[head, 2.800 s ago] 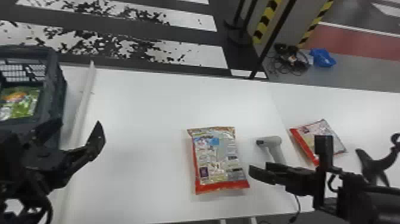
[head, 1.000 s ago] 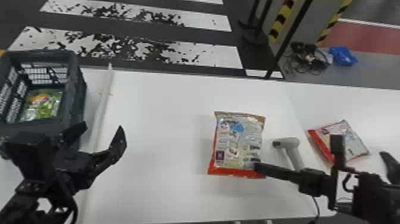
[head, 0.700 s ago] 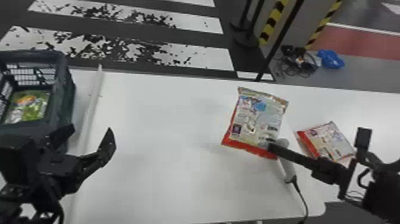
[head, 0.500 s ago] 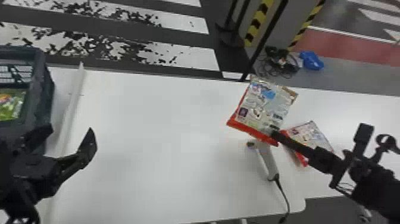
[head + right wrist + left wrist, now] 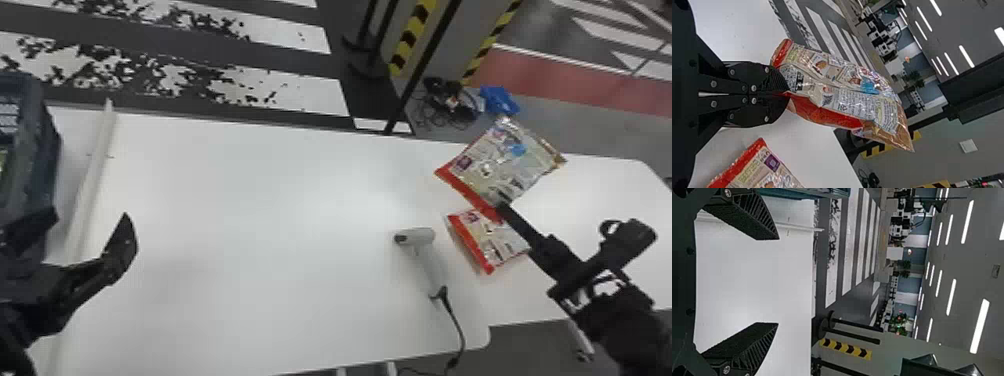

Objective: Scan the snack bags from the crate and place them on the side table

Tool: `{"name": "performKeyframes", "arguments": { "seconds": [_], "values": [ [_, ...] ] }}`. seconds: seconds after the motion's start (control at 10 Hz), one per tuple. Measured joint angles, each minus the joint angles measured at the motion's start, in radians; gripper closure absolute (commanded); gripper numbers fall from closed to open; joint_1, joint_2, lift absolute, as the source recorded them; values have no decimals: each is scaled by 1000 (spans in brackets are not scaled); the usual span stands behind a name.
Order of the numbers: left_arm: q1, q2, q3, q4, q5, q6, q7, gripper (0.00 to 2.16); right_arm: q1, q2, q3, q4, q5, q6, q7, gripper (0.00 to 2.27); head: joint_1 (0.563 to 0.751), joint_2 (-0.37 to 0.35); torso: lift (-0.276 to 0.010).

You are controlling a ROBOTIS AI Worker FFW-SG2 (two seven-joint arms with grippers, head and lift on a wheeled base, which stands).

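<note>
– red-edged snack bag [image 5: 500, 162], so where, in the head view?
– up above the side table [image 5: 595, 200], clamped near a corner of the red end in the right gripper [image 5: 502, 206].
– and under that?
– second snack bag [image 5: 492, 242], flat on the side table, partly hidden behind the raised one. just beside, grey scanner [image 5: 425, 260] on the main table [image 5: 250, 225], with cable [image 5: 455, 325] trailing over the near edge.
– over to the left?
– crate [image 5: 42, 150], cut off at the edge of sight, with a sliver of something green [image 5: 3, 160] inside. next to it, white rail [image 5: 92, 185]. near both, left gripper [image 5: 89, 225], held open.
– beyond the tables?
– on the floor, blue bundle [image 5: 500, 100] beside a tangle of cables [image 5: 445, 102].
– now the left wrist view?
– fingers [image 5: 746, 348] spread wide, pale tabletop behind the gap. also a strip of the crate, and the rail close to one finger.
– and the right wrist view?
– fingers [image 5: 774, 80] closed together on the red end, bag slanting away, creased and shiny. second bag lower down, on the white surface, apart from the fingers.
</note>
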Motion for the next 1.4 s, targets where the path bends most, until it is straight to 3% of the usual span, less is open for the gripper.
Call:
{"name": "performKeyframes", "arguments": {
  "seconds": [0.4,0.5,0.6,0.7,1.1,1.4],
  "values": [
    [1,0,-2,-4,-1,6,0,93,-61,-41,42,233,5,-139,-148,1841,695,-350,-94],
    [1,0,-2,-4,-1,6,0,93,-72,-47,56,267,9,-150,-188,1440,695,-350,-94],
    [1,0,-3,-6,-1,6,0,93,-82,-54,70,299,11,-154,-214,343,695,-350,-94],
    [3,0,-3,-8,-1,6,0,93,-88,-57,79,317,11,-157,-229,-2,695,-350,-94],
    [11,0,-4,-16,-1,6,0,93,-73,-51,76,301,-6,-196,-291,63,695,-350,-94],
    [17,0,-7,-18,-1,0,0,93,32,-3,76,106,-9,-299,-315,66,695,-350,-94]
  ]
}}
